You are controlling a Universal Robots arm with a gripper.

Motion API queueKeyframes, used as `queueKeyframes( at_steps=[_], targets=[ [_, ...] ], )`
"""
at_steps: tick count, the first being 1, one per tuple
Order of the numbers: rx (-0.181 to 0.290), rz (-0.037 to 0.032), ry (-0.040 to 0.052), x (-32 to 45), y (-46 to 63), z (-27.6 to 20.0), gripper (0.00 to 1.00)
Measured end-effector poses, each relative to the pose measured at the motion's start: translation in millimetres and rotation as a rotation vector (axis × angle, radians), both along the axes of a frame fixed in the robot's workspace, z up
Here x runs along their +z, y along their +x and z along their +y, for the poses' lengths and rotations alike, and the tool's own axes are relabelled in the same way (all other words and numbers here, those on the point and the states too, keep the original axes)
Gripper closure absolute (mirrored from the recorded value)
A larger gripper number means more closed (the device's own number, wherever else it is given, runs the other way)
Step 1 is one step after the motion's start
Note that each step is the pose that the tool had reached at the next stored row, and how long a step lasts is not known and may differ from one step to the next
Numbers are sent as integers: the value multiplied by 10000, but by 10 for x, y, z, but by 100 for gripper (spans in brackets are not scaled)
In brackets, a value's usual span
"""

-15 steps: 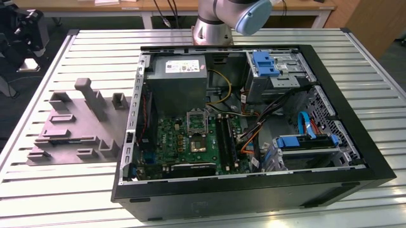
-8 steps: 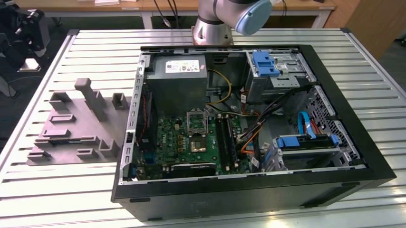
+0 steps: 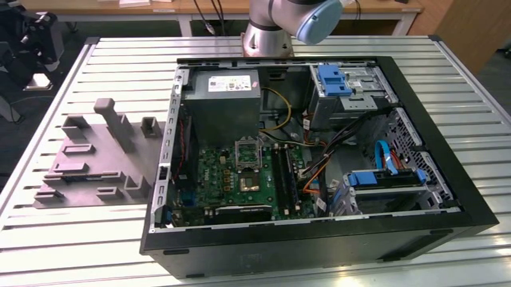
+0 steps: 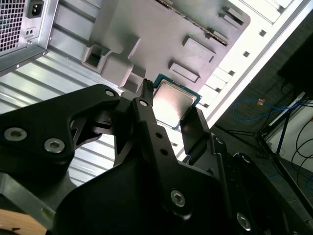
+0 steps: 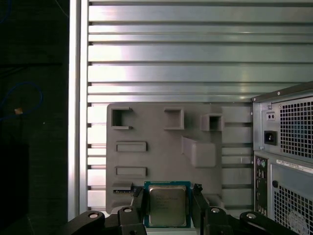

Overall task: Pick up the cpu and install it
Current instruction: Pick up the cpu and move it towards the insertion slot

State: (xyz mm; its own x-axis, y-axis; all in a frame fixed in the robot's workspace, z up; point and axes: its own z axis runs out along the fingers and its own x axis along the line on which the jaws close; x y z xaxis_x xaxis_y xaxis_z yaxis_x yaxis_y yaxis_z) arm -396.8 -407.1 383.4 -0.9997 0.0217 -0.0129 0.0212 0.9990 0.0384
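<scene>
I have the cpu (image 5: 167, 208) pinched by two opposite edges, my gripper (image 5: 167, 193) drawn in narrow on it, one of my fingers (image 5: 138, 199) pressing each side. It hangs in the air well above the grey tray (image 5: 161, 147), over the tray's edge in both wrist views, its metal top turned up toward my wrist. My worry is the hold itself: the chip is thin and I grip only its rim, so I judge that a jolt or a quick swing could let it slide, tip or drop out onto the tray's raised blocks or the slatted table beside the tray. If it twists between my pads it would no longer sit square, and a crooked chip meeting the socket frame (image 3: 248, 152) on the green board (image 3: 231, 179), inside the computer case (image 5: 286, 161) that stands just beside the tray, could catch and be damaged. As for my pose, my wrist is raised high over the tray and points down at it, and my arm (image 3: 276, 21) rises out of the top of the exterior view
</scene>
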Motion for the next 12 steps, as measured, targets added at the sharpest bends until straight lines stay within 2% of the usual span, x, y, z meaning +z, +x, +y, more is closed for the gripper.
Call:
queueKeyframes(
  at_steps=[8,12],
  targets=[
    [0,1,0,0,14,0,53],
    [-1,0,0,0,57,0,53]
  ],
)
